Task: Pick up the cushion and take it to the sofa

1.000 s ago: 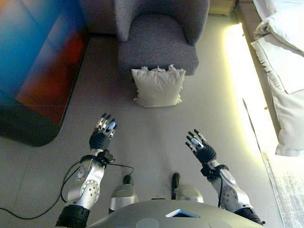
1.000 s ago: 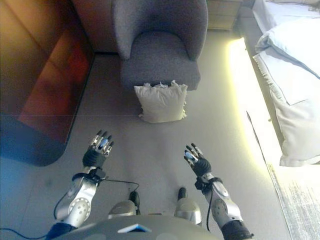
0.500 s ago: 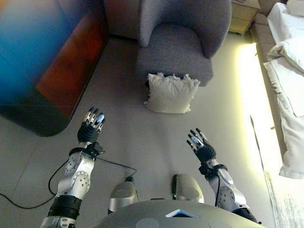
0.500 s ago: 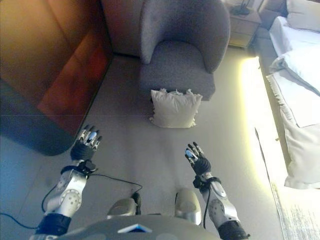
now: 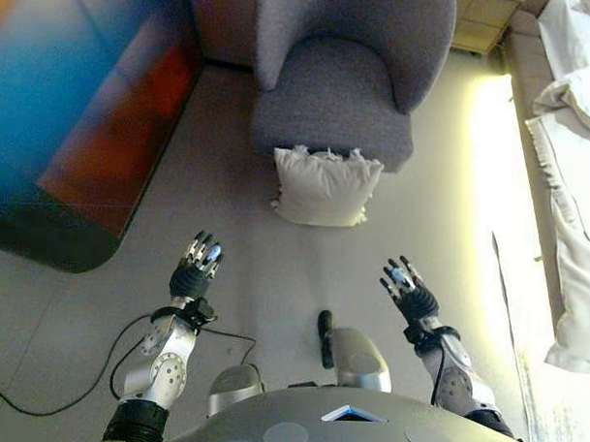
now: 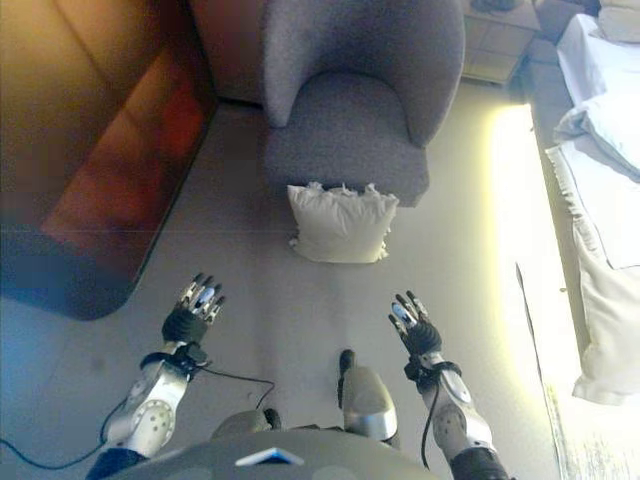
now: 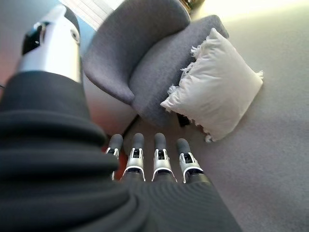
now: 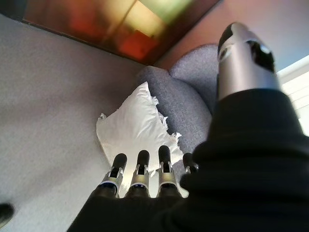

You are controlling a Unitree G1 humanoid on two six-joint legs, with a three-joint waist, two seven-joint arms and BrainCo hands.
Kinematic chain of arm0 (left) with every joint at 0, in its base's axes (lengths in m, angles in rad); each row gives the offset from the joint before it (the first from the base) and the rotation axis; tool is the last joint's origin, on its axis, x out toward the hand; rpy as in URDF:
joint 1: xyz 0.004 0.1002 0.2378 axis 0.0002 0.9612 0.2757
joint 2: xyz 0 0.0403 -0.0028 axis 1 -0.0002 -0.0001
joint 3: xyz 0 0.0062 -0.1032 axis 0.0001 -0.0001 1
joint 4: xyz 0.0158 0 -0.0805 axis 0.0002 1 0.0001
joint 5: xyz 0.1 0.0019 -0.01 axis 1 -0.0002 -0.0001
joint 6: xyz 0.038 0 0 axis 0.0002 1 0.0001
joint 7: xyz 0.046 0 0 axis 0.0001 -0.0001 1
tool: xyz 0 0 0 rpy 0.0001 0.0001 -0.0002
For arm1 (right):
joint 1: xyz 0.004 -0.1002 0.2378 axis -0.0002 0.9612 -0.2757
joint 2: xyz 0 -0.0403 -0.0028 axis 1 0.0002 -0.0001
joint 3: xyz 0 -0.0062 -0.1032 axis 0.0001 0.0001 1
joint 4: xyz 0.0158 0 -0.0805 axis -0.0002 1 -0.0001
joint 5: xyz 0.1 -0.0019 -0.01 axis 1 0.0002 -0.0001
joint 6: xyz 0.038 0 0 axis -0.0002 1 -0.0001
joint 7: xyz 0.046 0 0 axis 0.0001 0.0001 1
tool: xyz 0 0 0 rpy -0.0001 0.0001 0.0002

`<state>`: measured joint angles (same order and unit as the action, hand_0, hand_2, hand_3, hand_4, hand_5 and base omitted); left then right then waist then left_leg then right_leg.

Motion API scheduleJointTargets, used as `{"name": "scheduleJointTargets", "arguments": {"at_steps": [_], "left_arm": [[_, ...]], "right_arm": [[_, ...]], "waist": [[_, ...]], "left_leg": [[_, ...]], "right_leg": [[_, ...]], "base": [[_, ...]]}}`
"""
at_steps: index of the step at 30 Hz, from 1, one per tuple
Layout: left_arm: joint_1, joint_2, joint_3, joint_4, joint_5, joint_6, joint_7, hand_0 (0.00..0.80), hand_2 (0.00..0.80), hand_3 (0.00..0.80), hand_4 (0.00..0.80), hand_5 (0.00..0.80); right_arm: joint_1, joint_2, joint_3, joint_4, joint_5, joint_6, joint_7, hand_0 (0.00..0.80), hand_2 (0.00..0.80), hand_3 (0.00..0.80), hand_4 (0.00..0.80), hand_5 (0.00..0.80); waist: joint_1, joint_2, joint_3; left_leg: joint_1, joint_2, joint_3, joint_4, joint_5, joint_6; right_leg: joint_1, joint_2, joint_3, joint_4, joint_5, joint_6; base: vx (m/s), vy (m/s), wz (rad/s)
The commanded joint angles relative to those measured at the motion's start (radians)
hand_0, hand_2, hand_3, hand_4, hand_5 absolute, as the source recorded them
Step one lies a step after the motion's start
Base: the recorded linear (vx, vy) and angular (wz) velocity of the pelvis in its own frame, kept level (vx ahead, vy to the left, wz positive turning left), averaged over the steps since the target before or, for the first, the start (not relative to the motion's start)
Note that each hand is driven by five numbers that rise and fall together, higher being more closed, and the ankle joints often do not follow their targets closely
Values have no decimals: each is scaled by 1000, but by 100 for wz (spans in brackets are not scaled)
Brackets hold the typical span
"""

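A white fringed cushion (image 5: 324, 187) stands on the grey floor, leaning against the front of a grey armchair (image 5: 340, 87). It also shows in the left wrist view (image 7: 217, 90) and the right wrist view (image 8: 134, 127). My left hand (image 5: 196, 273) is open and empty, raised over the floor short of the cushion and to its left. My right hand (image 5: 407, 293) is open and empty, short of the cushion and to its right. Both hands are well apart from the cushion.
A dark glossy cabinet (image 5: 75, 126) stands along the left. A bed with white bedding (image 5: 578, 173) runs along the right, with a lit strip of floor (image 5: 485, 179) beside it. A black cable (image 5: 37, 403) lies on the floor at the lower left.
The view has shifted; the cushion and armchair now show slightly more to the left. Both hands stay open and raised, the left a little nearer the middle.
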<state>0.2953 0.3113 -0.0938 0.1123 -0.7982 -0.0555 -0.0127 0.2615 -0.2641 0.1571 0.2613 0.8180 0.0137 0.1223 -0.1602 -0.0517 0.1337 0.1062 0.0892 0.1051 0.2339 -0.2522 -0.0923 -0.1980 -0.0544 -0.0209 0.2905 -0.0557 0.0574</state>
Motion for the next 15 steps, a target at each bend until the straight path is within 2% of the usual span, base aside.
{"name": "scheduleJointTargets", "arguments": {"at_steps": [1,3,5,6,8,9,10,12,15], "left_arm": [[-10,15,23,-86,-1,-27,12,0,0,0,0,0],[-28,7,16,-99,-17,-34,40,0,0,0,0,0],[-42,6,3,-104,-31,-43,58,0,0,0,0,0],[-45,7,2,-103,-34,-45,60,0,0,0,0,0],[-53,15,1,-101,-42,-43,71,0,0,0,0,0],[-53,21,6,-102,-50,-37,74,0,0,0,0,0],[-51,22,9,-101,-54,-35,71,0,0,0,0,0],[-40,16,20,-86,-63,-42,50,0,0,0,0,0],[-15,8,15,-78,-59,-70,33,0,0,0,0,0]], "right_arm": [[-12,-24,-1,-58,-19,-19,22,0,0,0,0,0],[-24,-41,1,-35,-34,-35,43,0,0,0,0,0],[-46,-49,12,-21,-20,-59,59,0,0,0,0,0],[-50,-51,16,-19,-14,-64,61,0,0,0,0,0],[-65,-50,28,-27,5,-72,53,0,0,0,0,0],[-60,-47,27,-42,13,-72,45,0,0,0,0,0],[-54,-46,25,-49,15,-71,42,0,0,0,0,0],[-11,-40,17,-63,6,-81,58,0,0,0,0,0],[28,-33,10,-65,-1,-93,90,0,0,0,0,0]], "waist": [[-6,-30,-79],[14,-54,-72],[45,-71,-53],[52,-74,-48],[70,-83,-41],[78,-76,-38],[83,-75,-35],[106,-43,-31],[131,-32,-23]], "left_leg": [[-34,51,6,455,318,6],[-170,51,-5,599,299,33],[-282,42,-12,572,269,64],[-298,40,-14,558,261,69],[-304,34,-6,395,267,76],[-305,37,-6,264,293,65],[-299,36,-5,217,298,62],[-332,52,-3,-78,370,20],[-353,70,-15,-272,430,-4]], "right_leg": [[-13,-2,32,-169,157,-4],[47,5,36,-183,135,-37],[97,13,44,-193,112,-44],[106,16,47,-196,108,-44],[125,27,54,-199,86,-35],[139,43,61,-200,66,-28],[147,45,65,-202,60,-25],[192,74,71,-215,27,-11],[270,74,89,-236,-11,2]], "base": [[415,-194,-18],[359,-157,-28],[221,-50,-62],[158,-5,-45],[228,45,-35],[248,88,-39],[257,131,-23],[330,161,-7],[338,113,-13]]}}
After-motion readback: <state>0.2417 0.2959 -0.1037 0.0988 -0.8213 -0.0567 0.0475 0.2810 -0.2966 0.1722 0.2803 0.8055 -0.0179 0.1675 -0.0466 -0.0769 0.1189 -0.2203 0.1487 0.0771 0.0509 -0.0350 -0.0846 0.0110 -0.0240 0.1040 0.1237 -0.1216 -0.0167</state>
